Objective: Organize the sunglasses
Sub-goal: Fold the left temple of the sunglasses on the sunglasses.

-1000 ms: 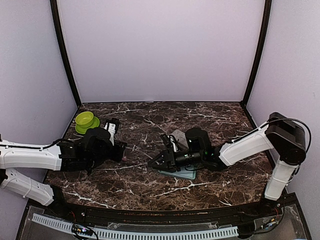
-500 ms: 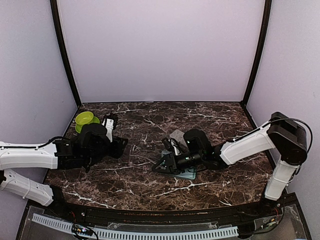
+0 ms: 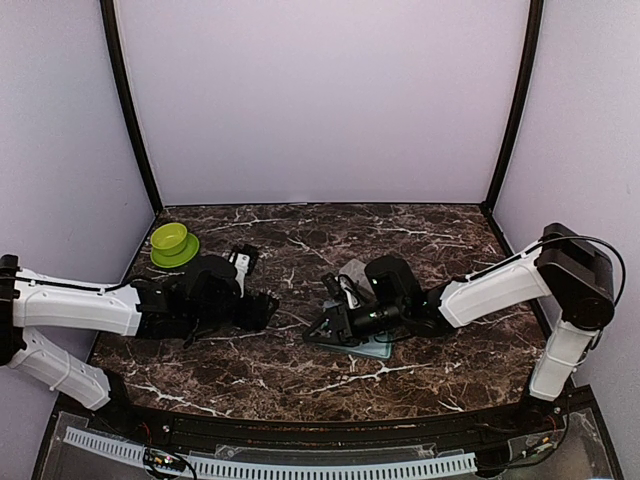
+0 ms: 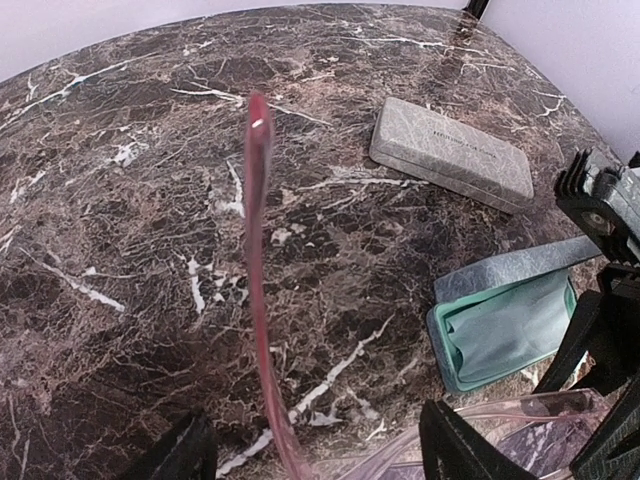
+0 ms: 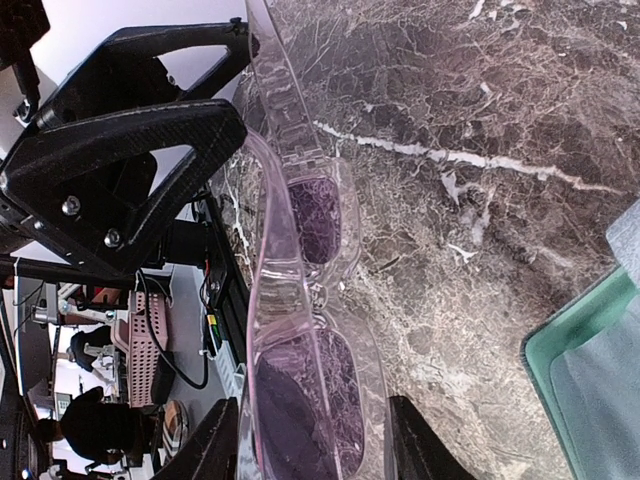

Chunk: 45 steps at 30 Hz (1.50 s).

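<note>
At the far left of the top view, a lime-green bowl (image 3: 171, 241) sits on the dark marble table (image 3: 250, 370). Right of it, the left claw (image 3: 262, 310) reaches in low. Its fingers (image 4: 188, 452) are spread wide on either side of one pink temple of the sunglasses (image 4: 256, 250), which rises straight up the middle of the left wrist view. The sunglasses are at mid-table between the two claws and have a clear pink frame with purple lenses. In the right wrist view their long axis runs from bottom centre to top centre, toward the left claw. The right claw (image 5: 310, 445) pinches the lens front. Further right, a closed grey case (image 4: 450, 153) carries a faint line of lettering, too small to read. Below it in the left wrist view, an open grey case (image 4: 500, 275) with a teal lining holds a pale cloth (image 4: 505, 325).
</note>
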Motion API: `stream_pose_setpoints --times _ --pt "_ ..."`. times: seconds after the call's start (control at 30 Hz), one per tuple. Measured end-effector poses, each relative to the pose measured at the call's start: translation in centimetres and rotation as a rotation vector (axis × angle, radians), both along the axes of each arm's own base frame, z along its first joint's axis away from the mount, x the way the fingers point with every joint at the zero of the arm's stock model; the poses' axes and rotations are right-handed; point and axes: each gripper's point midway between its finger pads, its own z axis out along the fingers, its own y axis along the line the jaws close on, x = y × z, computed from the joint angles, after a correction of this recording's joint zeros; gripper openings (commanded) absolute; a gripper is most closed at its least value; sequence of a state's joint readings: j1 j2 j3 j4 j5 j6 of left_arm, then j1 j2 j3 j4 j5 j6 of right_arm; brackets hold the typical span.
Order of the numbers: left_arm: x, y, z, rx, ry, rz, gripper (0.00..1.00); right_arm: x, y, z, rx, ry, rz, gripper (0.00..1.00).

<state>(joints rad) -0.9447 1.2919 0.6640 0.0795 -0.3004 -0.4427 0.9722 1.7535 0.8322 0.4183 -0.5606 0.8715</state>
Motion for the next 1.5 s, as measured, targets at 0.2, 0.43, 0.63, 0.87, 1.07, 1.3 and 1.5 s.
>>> stream_pose_setpoints --times 0.2,0.43,0.63,0.87,1.07,1.3,1.5 --pt "0.2 -0.9 -0.1 -0.004 0.021 -0.015 0.73 0.1 0.0 0.0 -0.002 -0.007 -0.004 0.28" --pt "-0.5 -0.9 -0.8 0.001 0.063 -0.034 0.73 0.3 -0.2 0.1 -0.01 -0.028 -0.011 0.28" --pt "-1.2 -0.9 -1.9 0.016 0.117 -0.048 0.73 0.5 -0.4 0.1 -0.025 -0.052 -0.02 0.27" --pt "-1.7 -1.1 -2.2 0.001 0.15 -0.057 0.74 1.0 -0.6 0.7 -0.039 -0.094 -0.03 0.27" --pt "-1.7 -1.2 0.2 -0.063 0.114 -0.057 0.81 1.1 -0.9 -0.1 -0.092 -0.127 -0.033 0.27" --pt "-1.5 -1.2 1.5 -0.098 0.088 -0.044 0.84 0.8 -0.2 0.1 -0.146 -0.2 -0.012 0.26" --pt "-0.6 -0.9 0.4 -0.077 0.12 -0.01 0.84 0.2 0.7 0.7 -0.18 -0.274 0.01 0.26"
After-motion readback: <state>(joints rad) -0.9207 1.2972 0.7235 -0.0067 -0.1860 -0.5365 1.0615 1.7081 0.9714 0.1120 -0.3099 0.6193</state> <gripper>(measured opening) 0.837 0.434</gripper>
